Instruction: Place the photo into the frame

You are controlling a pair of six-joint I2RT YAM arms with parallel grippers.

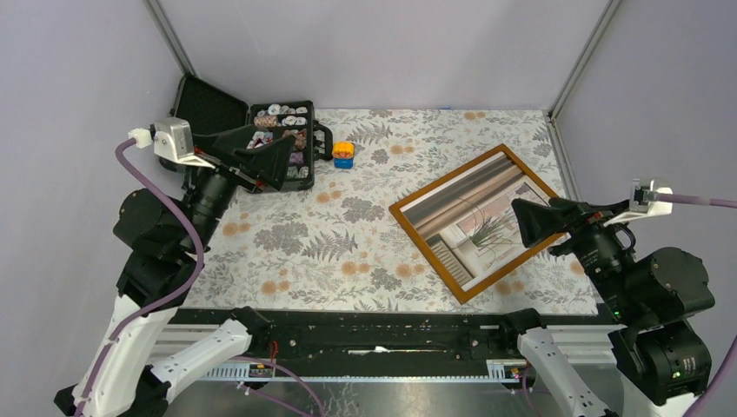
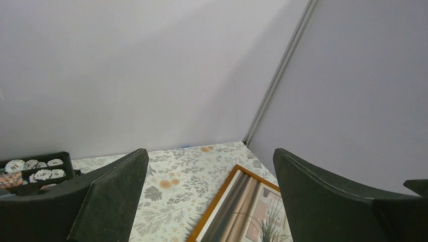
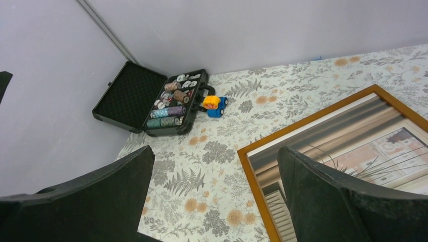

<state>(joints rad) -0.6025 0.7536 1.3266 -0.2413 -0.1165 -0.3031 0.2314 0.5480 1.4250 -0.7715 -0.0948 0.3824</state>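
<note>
The frame, thin light-brown wood, lies flat and turned at an angle on the right part of the table. The photo of a wispy plant with beige-brown stripes lies face up inside it. Both show in the left wrist view, frame and photo, and in the right wrist view, frame and photo. My left gripper is open and empty, raised over the back left, far from the frame. My right gripper is open and empty, raised over the frame's right side.
An open black case with rolls and small round items stands at the back left. A small yellow and blue toy sits beside it. The table has a floral cloth. Grey walls close in the back and sides.
</note>
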